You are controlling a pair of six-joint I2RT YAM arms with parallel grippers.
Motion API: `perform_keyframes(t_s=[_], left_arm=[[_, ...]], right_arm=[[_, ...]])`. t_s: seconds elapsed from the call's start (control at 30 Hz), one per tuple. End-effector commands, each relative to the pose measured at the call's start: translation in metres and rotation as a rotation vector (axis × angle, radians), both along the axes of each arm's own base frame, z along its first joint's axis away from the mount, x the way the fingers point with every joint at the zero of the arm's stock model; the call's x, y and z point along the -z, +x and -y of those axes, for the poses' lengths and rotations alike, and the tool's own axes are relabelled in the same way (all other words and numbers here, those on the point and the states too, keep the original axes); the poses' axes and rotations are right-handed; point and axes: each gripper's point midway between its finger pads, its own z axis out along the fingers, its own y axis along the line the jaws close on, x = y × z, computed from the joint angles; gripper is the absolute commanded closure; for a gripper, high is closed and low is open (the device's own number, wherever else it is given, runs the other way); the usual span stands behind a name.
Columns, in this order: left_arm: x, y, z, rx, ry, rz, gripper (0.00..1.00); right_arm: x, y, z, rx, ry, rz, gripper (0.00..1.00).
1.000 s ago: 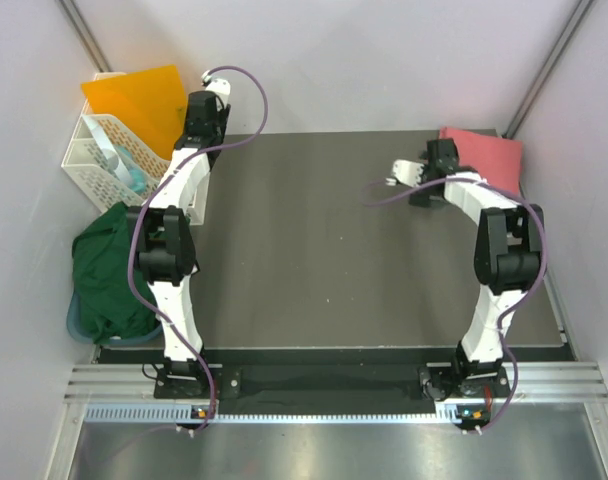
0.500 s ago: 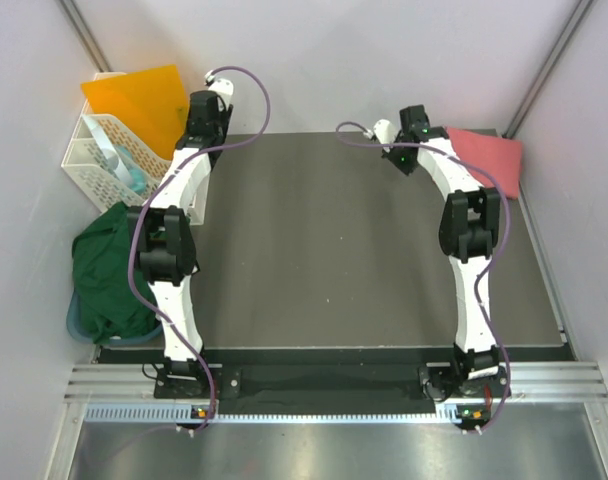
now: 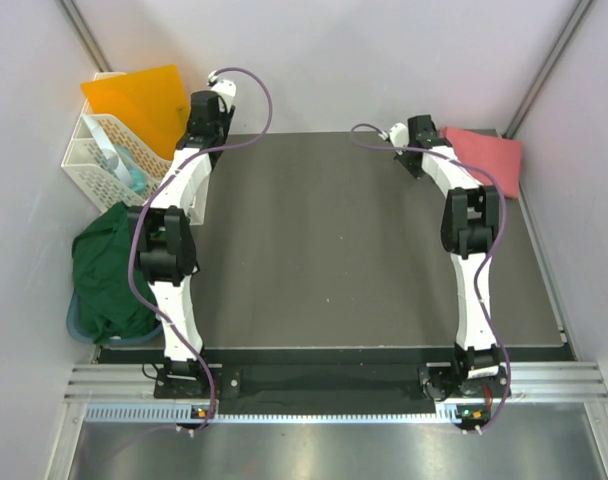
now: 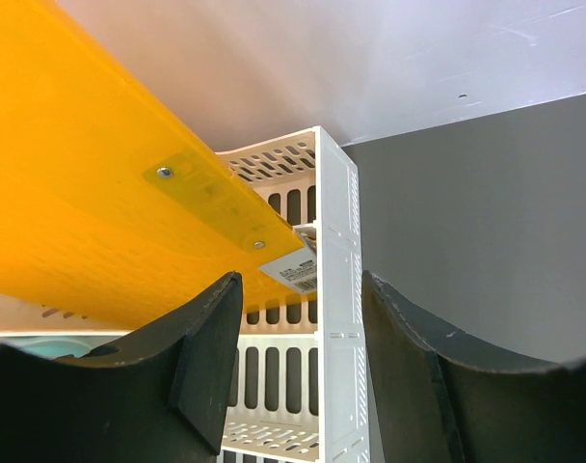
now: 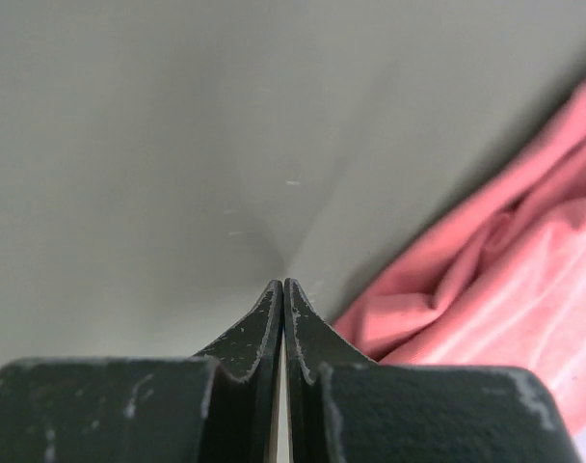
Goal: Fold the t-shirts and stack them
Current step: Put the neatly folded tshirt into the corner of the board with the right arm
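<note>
The salmon-pink t-shirt (image 3: 487, 157) lies folded at the table's far right corner; in the right wrist view it (image 5: 495, 280) fills the lower right. My right gripper (image 3: 417, 137) hangs just left of it with its fingers (image 5: 281, 285) pressed together and nothing between them. The dark green t-shirt (image 3: 106, 270) lies in a heap off the table's left edge. At the far left, my left gripper (image 3: 200, 116) stands open (image 4: 303, 323) beside the basket and holds nothing.
A white plastic basket (image 3: 94, 155) stands at the back left with an orange folder (image 3: 134, 100) leaning over it. Both fill the left wrist view, the basket's wall (image 4: 333, 231) under the folder (image 4: 81, 193). The dark table (image 3: 324, 240) ends at grey walls.
My right gripper has shut and moved left, away from the pink t-shirt, and come down to just above the table, its arm stretched out. The left arm has not moved.
</note>
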Motion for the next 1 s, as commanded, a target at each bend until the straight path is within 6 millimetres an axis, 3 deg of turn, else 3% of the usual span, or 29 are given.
perform_keyframes(t_s=[0.0,0.2,0.23,0.3,0.33,0.4,0.43,0.47,0.5,0.53,0.6,0.67,0.7,0.73,0.8,0.83,0.9,0.97], left_arm=[[-0.042,-0.009,0.005,0.024,-0.002,0.078,0.43],[-0.045,-0.01,0.005,0.029,0.009,0.081,0.43],[-0.047,-0.01,0.006,0.032,0.009,0.086,0.43],[-0.048,-0.01,0.006,0.033,0.012,0.087,0.43],[-0.048,-0.011,0.006,0.033,0.012,0.088,0.43],[-0.048,-0.011,0.006,0.034,0.01,0.088,0.43],[-0.046,-0.012,0.006,0.035,0.01,0.085,0.43],[-0.047,-0.012,0.007,0.04,0.009,0.088,0.43],[-0.048,-0.012,0.007,0.04,0.009,0.091,0.43],[-0.048,-0.012,0.007,0.04,0.004,0.092,0.43],[-0.046,-0.012,0.009,0.05,0.003,0.088,0.43],[-0.043,-0.013,0.01,0.057,0.001,0.079,0.42],[-0.04,-0.014,0.011,0.063,-0.002,0.064,0.42],[-0.04,-0.016,0.012,0.071,0.002,0.055,0.41],[-0.034,-0.02,0.015,0.096,0.006,0.023,0.39],[-0.034,-0.025,0.016,0.105,0.005,0.012,0.37],[-0.028,-0.032,0.024,0.166,-0.001,-0.025,0.28],[-0.015,-0.05,0.032,0.233,-0.001,-0.113,0.23]], right_arm=[[0.007,0.017,0.035,0.087,-0.079,0.06,1.0],[0.016,0.004,0.074,0.146,-0.141,0.03,1.0],[0.007,0.001,0.083,0.161,-0.148,0.039,1.0],[0.014,-0.013,0.092,0.178,-0.161,0.015,1.0],[-0.002,-0.017,0.099,0.191,-0.158,0.033,1.0],[0.006,-0.034,0.105,0.199,-0.168,0.011,1.0],[-0.008,-0.039,0.108,0.2,-0.174,0.029,1.0],[0.002,-0.051,0.109,0.196,-0.182,0.006,1.0],[0.0,-0.056,0.11,0.193,-0.194,0.006,1.0],[-0.01,-0.062,0.127,0.223,-0.194,0.019,1.0],[-0.005,-0.074,0.126,0.204,-0.201,-0.008,1.0],[-0.013,-0.085,0.11,0.152,-0.161,-0.043,0.96],[-0.018,-0.086,0.089,0.117,-0.139,-0.045,0.91],[-0.035,-0.087,0.072,0.077,-0.093,-0.029,0.78],[-0.053,-0.099,0.036,0.017,-0.044,-0.045,0.62],[-0.078,-0.103,0.019,-0.021,-0.002,-0.013,0.42],[-0.104,-0.116,-0.016,-0.059,0.042,-0.012,0.19],[-0.14,-0.127,-0.034,-0.088,0.067,-0.006,0.01]])
